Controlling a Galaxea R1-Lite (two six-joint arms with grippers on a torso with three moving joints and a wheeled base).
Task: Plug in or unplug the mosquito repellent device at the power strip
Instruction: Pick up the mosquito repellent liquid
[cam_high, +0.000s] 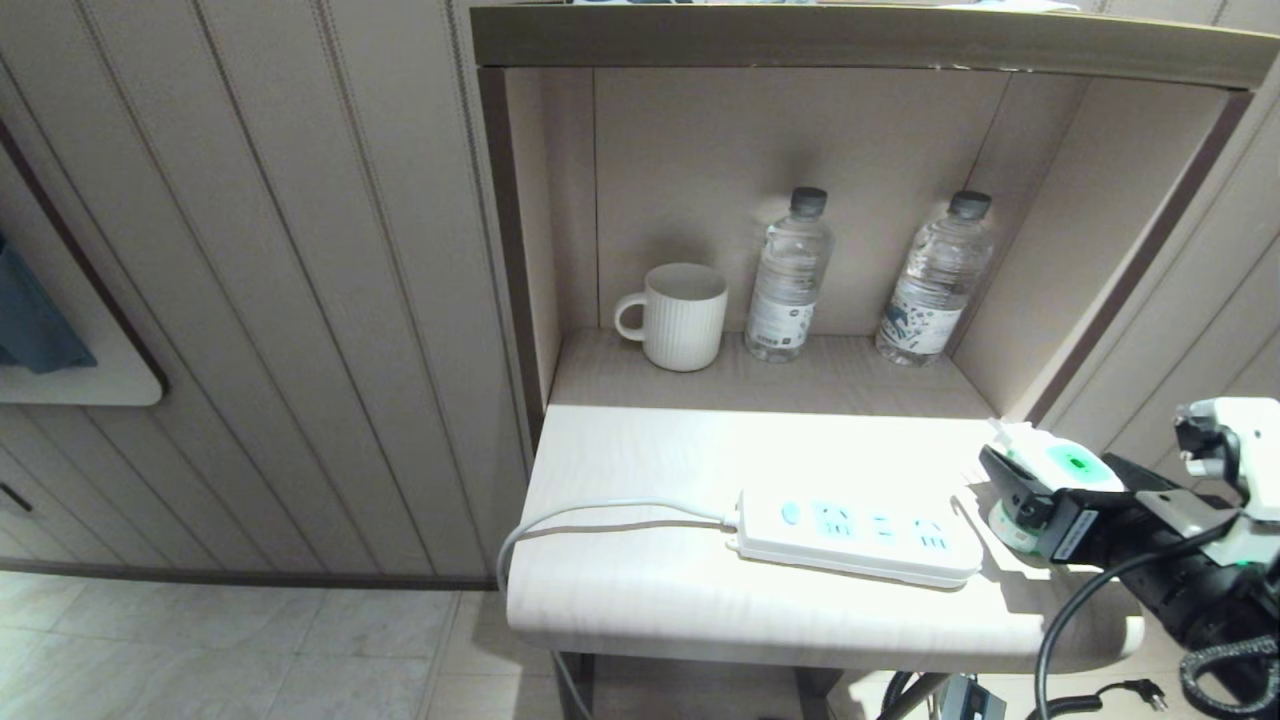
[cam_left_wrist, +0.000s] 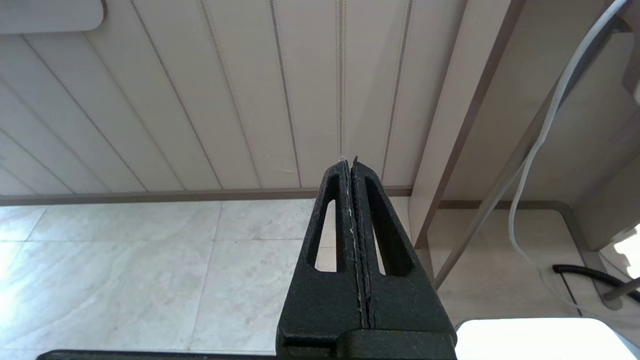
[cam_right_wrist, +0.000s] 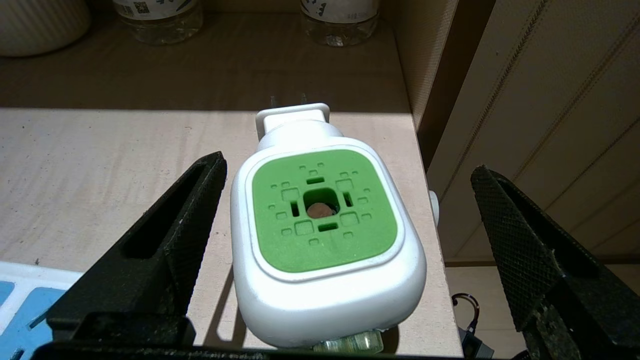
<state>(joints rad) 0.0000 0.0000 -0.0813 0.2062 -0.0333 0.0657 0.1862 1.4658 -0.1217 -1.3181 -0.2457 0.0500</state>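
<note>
Device (cam_right_wrist: 325, 225) stands unplugged at table's (cam_high: 650, 600) right edge, just right of strip (cam_high: 860, 535); green face up, prongs toward shelf back. Right gripper (cam_right_wrist: 345, 210) open, fingers straddling device without contact. Left gripper (cam_left_wrist: 352, 200) closed, empty.

The right hand (cam_right_wrist: 345, 210) reaches in at the table's (cam_high: 640, 600) right edge, its fingers (cam_right_wrist: 165, 235) spread wide. The left hand (cam_left_wrist: 352, 167), fingers pressed together, hangs below the table.
</note>
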